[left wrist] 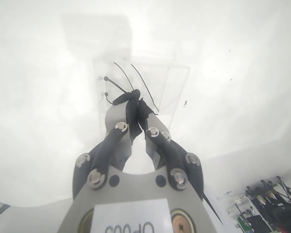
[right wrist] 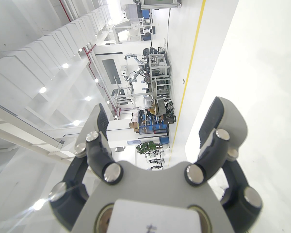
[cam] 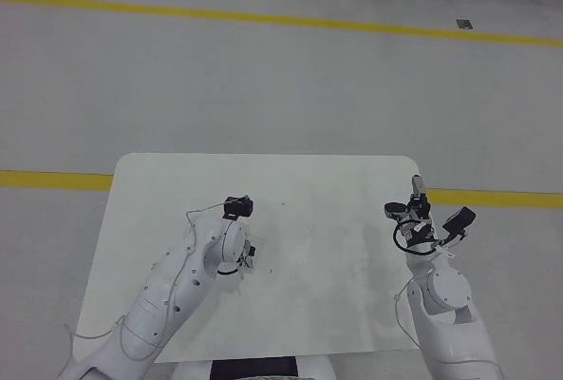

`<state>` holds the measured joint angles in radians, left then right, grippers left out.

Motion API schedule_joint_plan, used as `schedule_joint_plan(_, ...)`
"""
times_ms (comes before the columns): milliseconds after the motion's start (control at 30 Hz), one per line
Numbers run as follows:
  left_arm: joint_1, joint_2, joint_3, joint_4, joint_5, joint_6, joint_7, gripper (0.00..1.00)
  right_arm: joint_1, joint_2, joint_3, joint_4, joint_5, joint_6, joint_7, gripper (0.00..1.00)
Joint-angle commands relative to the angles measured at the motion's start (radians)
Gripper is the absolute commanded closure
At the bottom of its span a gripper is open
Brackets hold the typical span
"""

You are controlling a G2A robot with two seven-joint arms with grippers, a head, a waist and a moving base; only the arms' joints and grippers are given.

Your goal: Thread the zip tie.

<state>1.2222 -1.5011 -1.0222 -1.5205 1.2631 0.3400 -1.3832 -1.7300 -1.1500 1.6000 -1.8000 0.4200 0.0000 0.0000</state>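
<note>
Your left tool (left wrist: 136, 99), closed at the fingertips, pinches a zip tie (left wrist: 116, 85) over the clear tray (left wrist: 169, 83) on the tabletop (cam: 338, 190). The strap's long axis slants out ahead of the fingertips, head end pointing away from the tool. Your right tool (right wrist: 157, 106), wide open and empty, hangs well apart at the tabletop's right edge.

A tray (left wrist: 180, 68) sits on the table (cam: 338, 285) near its middle. Loose zip ties (left wrist: 145, 87) lie inside it. The left gripper (left wrist: 137, 98) stands over the tray, clamped on one zip tie (left wrist: 116, 85). The right gripper (cam: 406, 198) hangs at the table's right edge, well apart from the tray.
</note>
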Motion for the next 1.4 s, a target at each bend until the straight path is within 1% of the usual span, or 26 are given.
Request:
schedule_joint_plan(0,0.002,-0.003,-0.003,0.004,0.003,0.000,0.010,0.89,0.000,0.000,0.000,0.000,0.000,0.000,0.000,0.00)
schedule_joint_plan(67,0.002,-0.005,-0.003,0.010,0.007,0.000,0.019,0.82,0.000,0.000,0.000,0.000,0.000,0.000,0.000,0.00)
schedule_joint_plan(133,0.002,-0.008,-0.003,0.018,0.008,0.000,0.030,0.79,0.000,0.000,0.000,0.000,0.000,0.000,0.000,0.00)
schedule_joint_plan(267,-0.004,-0.013,0.000,0.039,0.007,0.000,0.046,0.82,0.000,0.000,0.000,0.000,0.000,0.000,0.000,0.00)
schedule_joint_plan(567,-0.028,-0.023,0.010,0.102,-0.003,0.000,0.075,0.84,0.000,0.000,0.000,0.000,0.000,0.000,0.000,0.00)
schedule_joint_plan(800,-0.043,-0.030,0.012,0.138,-0.013,0.000,0.092,0.89,0.000,0.000,0.000,0.000,0.000,0.000,0.000,0.00)
schedule_joint_plan(967,-0.051,-0.033,0.015,0.156,-0.018,0.000,0.097,0.91,0.000,0.000,0.000,0.000,0.000,0.000,0.000,0.00)
schedule_joint_plan(1167,-0.058,-0.036,0.022,0.169,-0.022,0.000,0.099,0.90,0.000,0.000,0.000,0.000,0.000,0.000,0.000,0.00)
schedule_joint_plan(1233,-0.060,-0.037,0.023,0.173,-0.022,0.000,0.098,0.93,0.000,0.000,0.000,0.000,0.000,0.000,0.000,0.00)
schedule_joint_plan(1267,-0.061,-0.037,0.023,0.174,-0.022,0.000,0.098,0.93,0.000,0.000,0.000,0.000,0.000,0.000,0.000,0.00)
schedule_joint_plan(1300,-0.062,-0.037,0.023,0.176,-0.022,0.000,0.099,0.95,0.000,0.000,0.000,0.000,0.000,0.000,0.000,0.00)
schedule_joint_plan(1333,-0.063,-0.038,0.023,0.177,-0.023,0.000,0.098,1.00,0.000,0.000,0.000,0.000,0.000,0.000,0.000,0.00)
schedule_joint_plan(1367,-0.063,-0.038,0.023,0.179,-0.024,0.000,0.098,1.00,0.000,0.000,0.000,0.000,0.000,0.000,0.000,0.00)
